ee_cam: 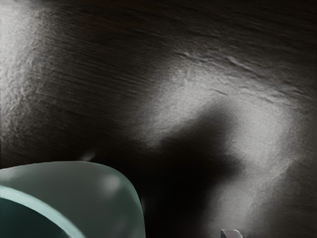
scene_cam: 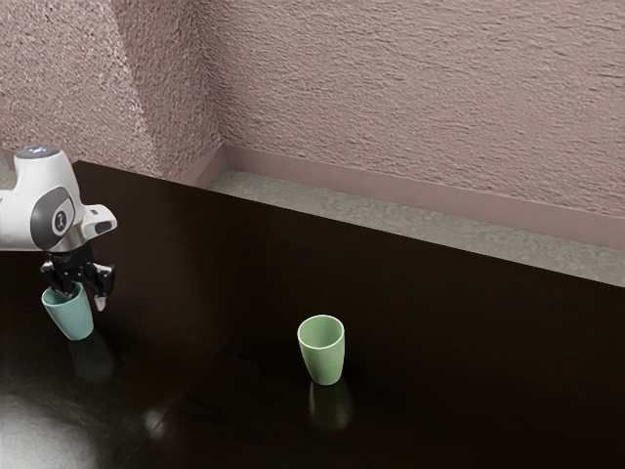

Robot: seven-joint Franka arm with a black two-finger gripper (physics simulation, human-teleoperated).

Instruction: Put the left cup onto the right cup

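Pincer (scene_cam: 78, 289) open around rim of tilted teal cup (scene_cam: 69, 318) just beneath it.

One teal cup (scene_cam: 68, 318), one green cup (scene_cam: 321, 349)

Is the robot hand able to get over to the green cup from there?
Probably yes. The gripper sits at the teal cup, and just bare dark table lies between it and the green cup.
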